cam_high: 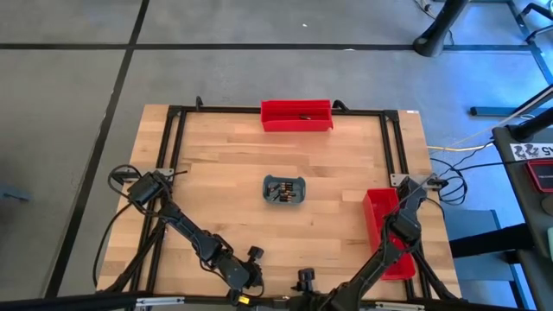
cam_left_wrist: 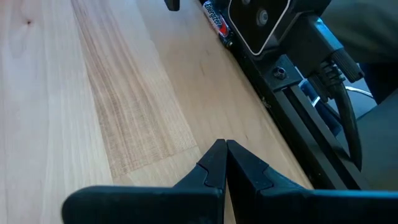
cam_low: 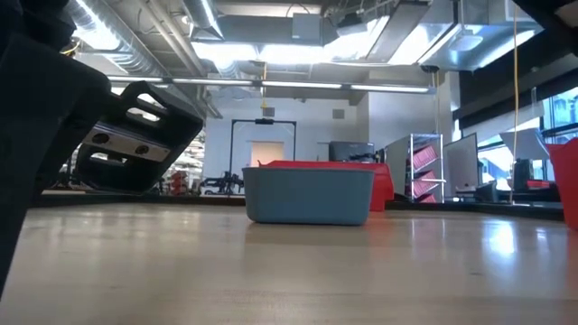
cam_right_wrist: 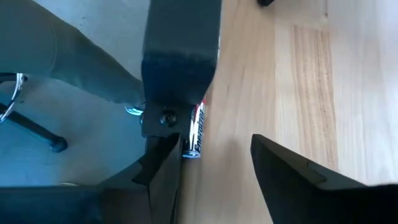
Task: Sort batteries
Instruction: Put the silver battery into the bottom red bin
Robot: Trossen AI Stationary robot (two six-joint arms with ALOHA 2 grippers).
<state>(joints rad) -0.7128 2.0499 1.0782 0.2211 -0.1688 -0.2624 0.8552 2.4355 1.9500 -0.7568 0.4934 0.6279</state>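
The right fingers (cam_right_wrist: 292,177) stand open at the 6 o'clock edge of the bench (cam_high: 225,164), aimed at a single battery (cam_right_wrist: 196,134) that lies close against the dark frame bracket (cam_right_wrist: 180,56) on that edge. One finger sits on the bracket side, and I cannot tell whether it already touches the battery.

That is where I judge the main risk to be. There is little room between battery and bracket, so a closing finger could strike the metal or ride over the battery instead of getting behind it. A round cell nudged from one side is likely to roll, either along the frame or off the bench edge, which is right beside it. A grip near one end could also let the battery pivot and slip out on the lift.

The left fingers (cam_left_wrist: 214,165) are pressed shut and hold nothing, at the 6 o'clock edge. The same battery (cam_left_wrist: 214,18) lies ahead of them beside the frame rail (cam_left_wrist: 292,106), with the same tight clearance.

Most of the batteries (cam_high: 283,191) lie in the grey-blue tray (cam_high: 267,190) at the bench centre. One red bin (cam_high: 298,125) stands at 12 o'clock and a second red bin (cam_high: 378,216) at about 4 o'clock, just beside the right arm, which could clip it when swinging back.
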